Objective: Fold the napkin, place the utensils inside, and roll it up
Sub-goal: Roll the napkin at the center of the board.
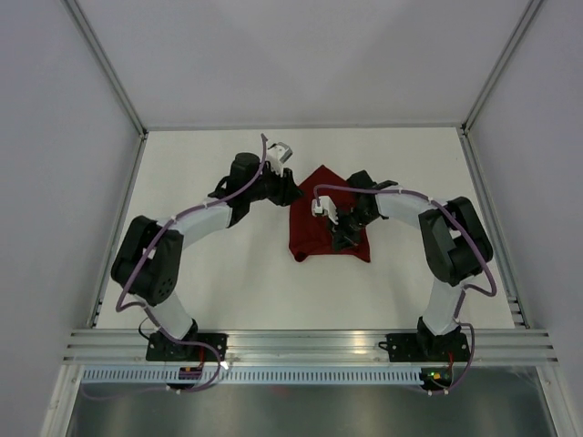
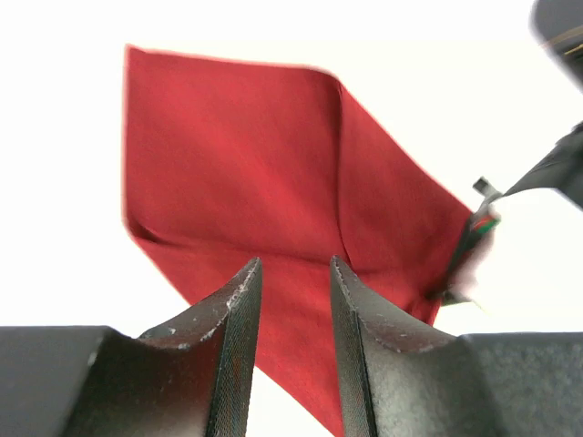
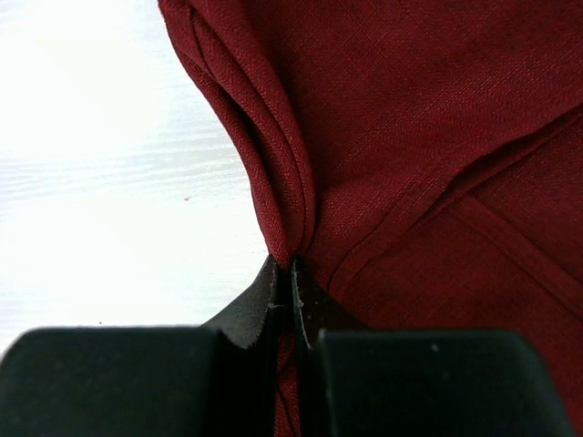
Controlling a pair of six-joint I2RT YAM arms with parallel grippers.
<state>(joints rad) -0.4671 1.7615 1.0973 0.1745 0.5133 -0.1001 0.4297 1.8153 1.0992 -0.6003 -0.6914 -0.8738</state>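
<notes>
Dark red napkin (image 1: 314, 228) sits about mid-table (image 1: 246, 296), already folded into a peaked shape. One corner points straight at the far edge of the table. The flat bottom edge runs parallel to the near edge, so the long axis runs near to far.

Over to the right gripper (image 1: 344, 240), down on the napkin's right, near portion. On the right wrist view the right gripper (image 3: 291, 273) has its jaws pressed together on a raised ridge of cloth. The napkin (image 3: 437, 137) bunches up into layered folds right at the pinch, and a seam line crosses the fabric to the right of it. White table (image 3: 109, 182) shows off to the left of that ridge.

Now the left gripper (image 1: 291, 194), sitting at the napkin's left slanted edge, up toward the far corner of the cloth. From the left wrist view the left gripper (image 2: 291, 273) has its jaws set narrow. There is a slim gap between the two dark fingers (image 2: 232, 319), and red fabric shows through that gap. Whether they touch the cloth, I can't tell from here. Beyond them the napkin (image 2: 237, 155) spreads flat, with one crease running down its middle.
</notes>
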